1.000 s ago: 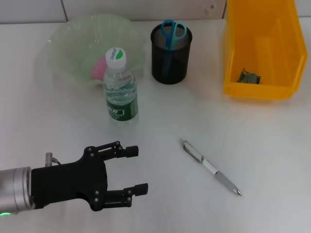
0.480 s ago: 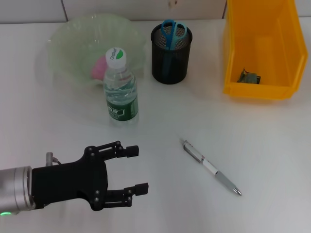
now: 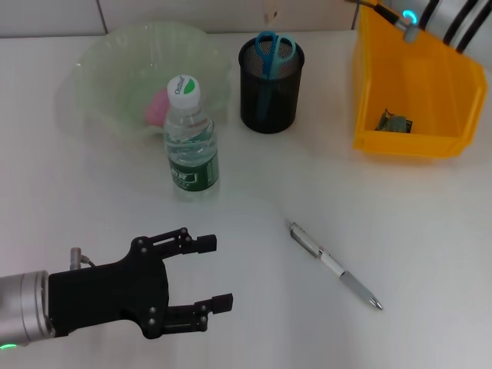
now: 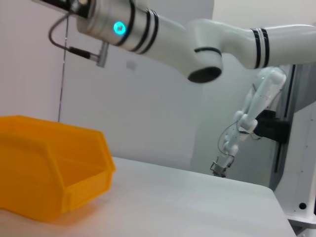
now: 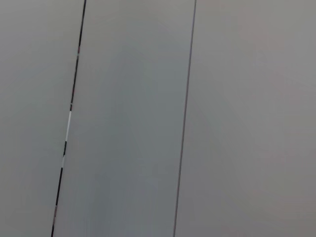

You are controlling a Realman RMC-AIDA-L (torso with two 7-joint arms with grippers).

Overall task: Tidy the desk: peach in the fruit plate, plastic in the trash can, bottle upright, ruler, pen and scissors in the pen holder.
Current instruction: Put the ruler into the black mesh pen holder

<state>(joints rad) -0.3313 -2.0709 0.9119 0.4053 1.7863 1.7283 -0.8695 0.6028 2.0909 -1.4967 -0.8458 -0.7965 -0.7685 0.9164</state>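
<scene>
While the white desk (image 3: 430, 231) is taking up nearly the whole head view, the yellow bin (image 3: 415, 84) is sitting at its far right, also showing in the left wrist view (image 4: 49, 173), with a small dark scrap of plastic (image 3: 393, 123) lying on its floor. At the far left the pale green plate (image 3: 108, 69) is holding the pink peach (image 3: 156, 108), which is partly hidden by the bottle (image 3: 191, 142). That bottle is standing upright just in front of the plate, white cap on top and green label near its base. Between plate and bin the black mesh holder (image 3: 270, 81) is standing with the blue-handled scissors (image 3: 273, 48) poking up out of it; whether a ruler is in there too cannot be told.

Low at the left, the left gripper (image 3: 214, 274) is hovering above the desk, its black fingers (image 3: 201, 243) spread wide apart and gripping nothing, pointing toward the robot's right. It is well apart from the bottle and from the pen (image 3: 334, 265). That pen is lying flat on the bare desk in the near middle, slanting away from the gripper, not in the holder.

At the top right corner part of the right arm (image 3: 415, 14) is showing above the bin's far edge, a teal light glowing on it; its gripper is out of sight. Its wrist camera is showing only plain grey wall panels.
</scene>
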